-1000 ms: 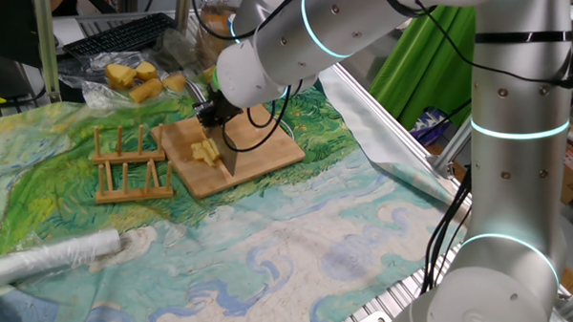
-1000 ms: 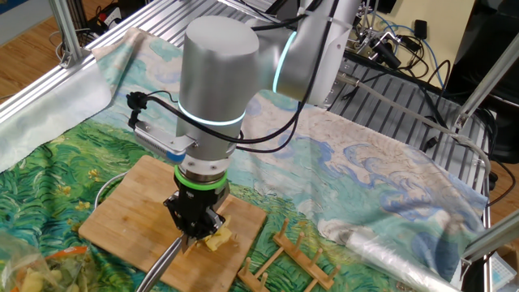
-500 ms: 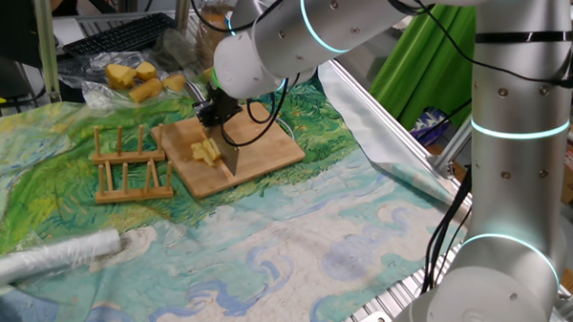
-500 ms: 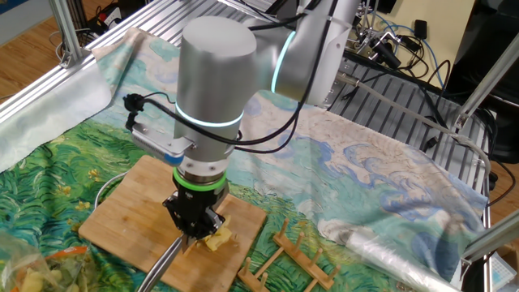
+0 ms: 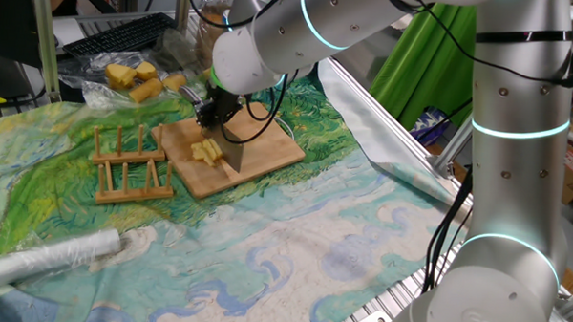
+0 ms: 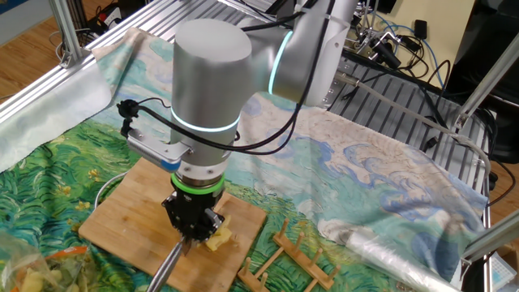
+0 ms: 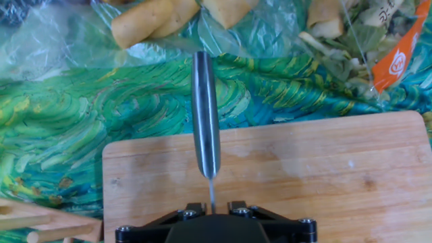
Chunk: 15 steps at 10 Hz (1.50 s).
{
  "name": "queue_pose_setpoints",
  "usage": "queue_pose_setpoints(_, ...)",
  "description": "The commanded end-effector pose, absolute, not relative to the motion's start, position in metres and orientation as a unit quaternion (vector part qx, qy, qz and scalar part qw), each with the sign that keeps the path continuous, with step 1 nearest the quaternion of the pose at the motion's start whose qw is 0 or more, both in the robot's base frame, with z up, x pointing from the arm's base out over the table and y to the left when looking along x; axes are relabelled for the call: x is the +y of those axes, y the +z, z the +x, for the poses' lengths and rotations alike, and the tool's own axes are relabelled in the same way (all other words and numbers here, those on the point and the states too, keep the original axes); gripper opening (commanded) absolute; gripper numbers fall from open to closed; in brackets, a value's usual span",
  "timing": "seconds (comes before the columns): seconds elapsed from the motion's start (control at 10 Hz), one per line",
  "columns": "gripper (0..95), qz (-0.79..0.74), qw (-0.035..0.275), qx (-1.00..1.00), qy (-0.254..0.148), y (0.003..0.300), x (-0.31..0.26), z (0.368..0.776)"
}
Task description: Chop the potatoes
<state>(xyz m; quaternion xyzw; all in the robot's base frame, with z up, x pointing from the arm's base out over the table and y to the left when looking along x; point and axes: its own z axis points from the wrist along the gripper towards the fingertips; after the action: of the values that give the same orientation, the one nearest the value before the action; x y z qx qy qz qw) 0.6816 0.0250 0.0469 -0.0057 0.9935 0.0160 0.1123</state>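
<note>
several potatoes [image 5: 206, 152] (mid-board) beside knife [image 5: 234, 157]

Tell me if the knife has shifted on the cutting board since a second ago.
No. The knife stands blade-down at the same spot on the cutting board, beside the potatoes, as before; it only turned slightly along with the arm above it.

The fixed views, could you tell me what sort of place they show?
Probably a robotics lab set up as a mock kitchen: aluminium framing around the table, loose cables behind, and a cutting board with potatoes on a painted cloth.
</note>
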Motion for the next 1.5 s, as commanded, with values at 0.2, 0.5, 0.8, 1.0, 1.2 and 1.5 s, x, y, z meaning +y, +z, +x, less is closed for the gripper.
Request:
queue_pose_setpoints(0.2,19.0,-0.010,0.103,0.994,0.018,0.049,0.026,0.680)
queue_pose_setpoints(0.5,19.0,-0.027,0.082,0.996,0.018,0.051,0.027,0.673)
queue_pose_setpoints(0.8,0.0,-0.036,0.077,0.996,0.018,0.051,0.029,0.667)
queue_pose_setpoints(1.0,0.0,-0.057,0.070,0.996,0.014,0.051,0.029,0.666)
queue_pose_setpoints(1.2,0.0,-0.065,0.067,0.996,0.012,0.051,0.028,0.665)
queue_pose_setpoints(1.5,0.0,-0.069,0.053,0.996,0.013,0.053,0.028,0.665)
